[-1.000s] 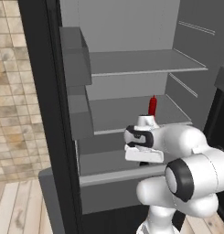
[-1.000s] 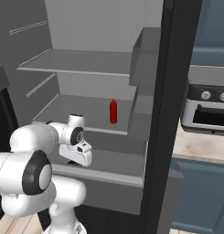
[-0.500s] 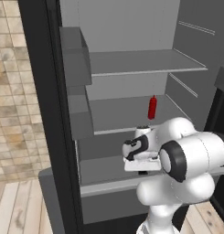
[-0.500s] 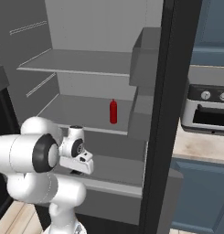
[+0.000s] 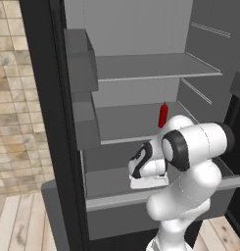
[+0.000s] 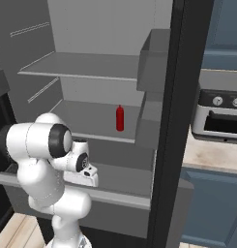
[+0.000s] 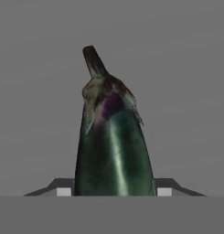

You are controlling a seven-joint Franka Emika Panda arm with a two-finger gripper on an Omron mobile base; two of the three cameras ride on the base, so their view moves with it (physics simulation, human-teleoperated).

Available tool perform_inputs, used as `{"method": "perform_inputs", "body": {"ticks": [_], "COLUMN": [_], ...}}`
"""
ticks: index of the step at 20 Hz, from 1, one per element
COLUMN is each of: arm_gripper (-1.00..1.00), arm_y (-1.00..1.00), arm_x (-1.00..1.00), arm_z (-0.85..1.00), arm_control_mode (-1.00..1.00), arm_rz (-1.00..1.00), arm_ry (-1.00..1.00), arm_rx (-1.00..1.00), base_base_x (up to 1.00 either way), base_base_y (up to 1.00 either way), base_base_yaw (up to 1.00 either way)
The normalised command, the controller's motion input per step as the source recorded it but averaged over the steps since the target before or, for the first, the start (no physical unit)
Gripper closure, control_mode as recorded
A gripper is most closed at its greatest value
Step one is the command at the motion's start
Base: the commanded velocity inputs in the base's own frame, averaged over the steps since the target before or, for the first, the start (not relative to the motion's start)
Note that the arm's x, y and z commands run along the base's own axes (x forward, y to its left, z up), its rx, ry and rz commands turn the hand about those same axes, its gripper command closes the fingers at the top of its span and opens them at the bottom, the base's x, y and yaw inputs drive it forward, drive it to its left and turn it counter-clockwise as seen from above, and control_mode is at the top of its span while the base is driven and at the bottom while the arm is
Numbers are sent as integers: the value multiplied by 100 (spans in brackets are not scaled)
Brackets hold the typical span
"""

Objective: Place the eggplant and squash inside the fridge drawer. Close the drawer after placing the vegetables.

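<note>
Eggplant (image 7: pixel 113 151) — glossy, dark, tapering to a stubby stem — pinched in the claw (image 7: pixel 114 192).

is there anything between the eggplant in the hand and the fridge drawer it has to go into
Nothing visible. The hand grips the eggplant directly over the open fridge drawer, with only bare grey drawer floor behind it. The red bottle stands on the shelf above, clear of the path.

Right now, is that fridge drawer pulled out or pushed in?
Pulled out: the fridge drawer juts forward past the shelves, its top open, with the gripper lowered over it.
</note>
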Motion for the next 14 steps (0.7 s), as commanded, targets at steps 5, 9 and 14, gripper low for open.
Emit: {"method": "perform_inputs", "body": {"ticks": [5,9,14], "arm_gripper": [-100,-100,-100], "arm_y": [-3,-2,0], "arm_x": [0,0,-14], "arm_z": [49,98,100], "arm_control_mode": [-100,-100,-100], "arm_rz": [-5,-7,-10], "arm_ry": [-5,-9,-19], "arm_rx": [1,0,0], "base_base_x": [0,0,0], "base_base_y": [0,0,0], "base_base_yaw": [0,0,0]}}
